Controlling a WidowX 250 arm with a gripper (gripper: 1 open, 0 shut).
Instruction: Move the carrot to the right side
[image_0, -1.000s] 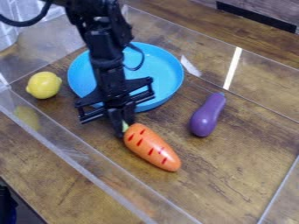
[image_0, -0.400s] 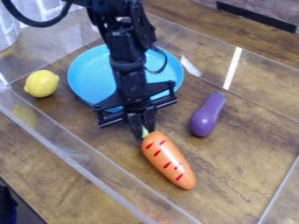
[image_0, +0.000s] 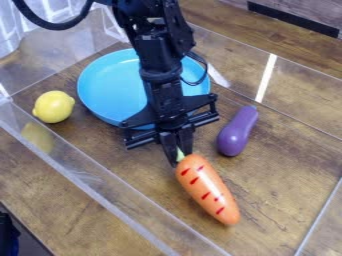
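Orange and tapered, the carrot (image_0: 209, 192) is seen on the wooden table (image_0: 287, 190), near the front and slightly right of centre, its green top pinched in the tightly closed claw (image_0: 175, 150). The purple eggplant (image_0: 238, 130) lies just beyond it to the right; the blue plate (image_0: 104, 90) and yellow lemon (image_0: 52, 105) are placed further left. The move is judged partly done: more rightward travel and a release are yet to be made.
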